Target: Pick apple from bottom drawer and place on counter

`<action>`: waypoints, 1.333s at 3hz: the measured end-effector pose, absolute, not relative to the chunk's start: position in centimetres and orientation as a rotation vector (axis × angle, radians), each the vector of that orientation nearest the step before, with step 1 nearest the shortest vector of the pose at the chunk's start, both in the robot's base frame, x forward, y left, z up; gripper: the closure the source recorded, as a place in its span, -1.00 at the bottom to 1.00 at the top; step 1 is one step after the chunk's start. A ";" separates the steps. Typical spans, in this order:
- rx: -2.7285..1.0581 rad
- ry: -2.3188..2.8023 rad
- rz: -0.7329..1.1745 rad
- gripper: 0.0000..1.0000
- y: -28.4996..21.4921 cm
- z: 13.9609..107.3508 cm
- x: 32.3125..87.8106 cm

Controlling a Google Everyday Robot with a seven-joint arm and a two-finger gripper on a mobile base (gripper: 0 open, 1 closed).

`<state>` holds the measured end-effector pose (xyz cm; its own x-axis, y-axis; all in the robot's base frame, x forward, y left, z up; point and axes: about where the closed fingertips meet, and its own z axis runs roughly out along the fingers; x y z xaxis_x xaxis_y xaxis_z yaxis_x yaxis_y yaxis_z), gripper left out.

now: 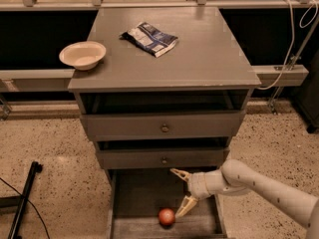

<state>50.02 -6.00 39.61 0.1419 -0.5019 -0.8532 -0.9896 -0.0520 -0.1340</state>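
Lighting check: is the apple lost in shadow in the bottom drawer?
Camera view: bottom drawer is dim under the upper drawers, yet the apple reads clearly red; the open gripper beside it shows pale against the dark; counter evenly lit, no glare.

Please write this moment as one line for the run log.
end effector: open, over bottom drawer, beside apple | apple: on drawer floor, not held | counter: bowl, packet

The claw (183,190) hangs in the bottom drawer (139,193), jaws spread. The apple (167,216) lies just beside — at its seven o'clock.
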 end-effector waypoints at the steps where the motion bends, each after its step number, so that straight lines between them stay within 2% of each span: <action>1: -1.671 1.488 0.765 -1.00 -4.3 33.8 51.5; 2: -1.686 1.543 0.756 -1.00 -3.4 28.2 52.0; 4: -1.695 1.585 0.852 -1.00 -1.9 20.2 51.3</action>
<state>51.30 -1.87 20.19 0.0545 -0.5702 -0.8197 -0.9982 -0.0507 -0.0311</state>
